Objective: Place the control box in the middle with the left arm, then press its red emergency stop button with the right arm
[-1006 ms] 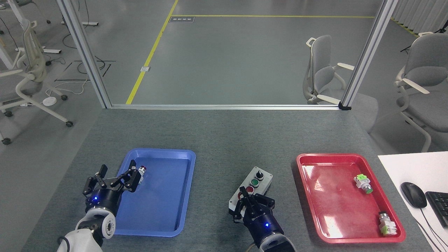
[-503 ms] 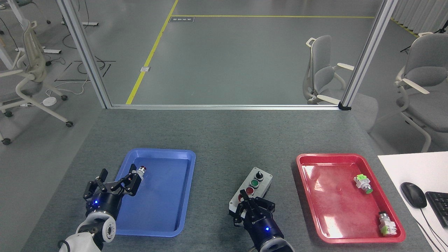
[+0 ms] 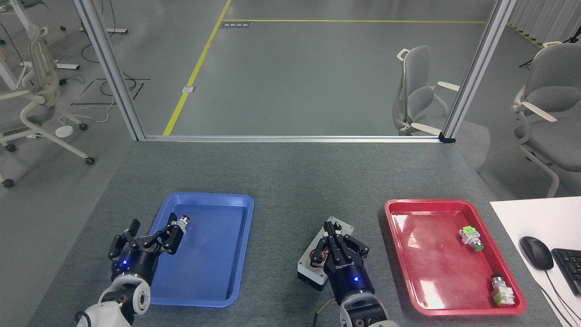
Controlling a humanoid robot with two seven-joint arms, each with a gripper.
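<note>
Grey felt tabletop (image 3: 290, 172) fenced by an aluminium frame, office floor and chairs beyond. Control box (image 3: 309, 265) sits mid-table between the blue tray (image 3: 236, 254) and the red tray (image 3: 399, 272), angled so its far end leans right; most of its top is covered. Right gripper (image 3: 333, 243) is directly over the box, wrist coming up from the bottom edge, fingers (image 3: 330, 231) drawn together and pointing away from the camera, down over the button row; a sliver of red shows under the left fingers. Contact with the button: can't tell. Left gripper (image 3: 152, 236) rests at the blue tray's left rim, fingers spread and holding nothing, tips just beside a small red-capped pushbutton part (image 3: 183, 221) in the tray. Two green pushbutton parts (image 3: 470, 238) lie in the red tray. Mouse (image 3: 536, 252) and keyboard on the white desk at right.
</note>
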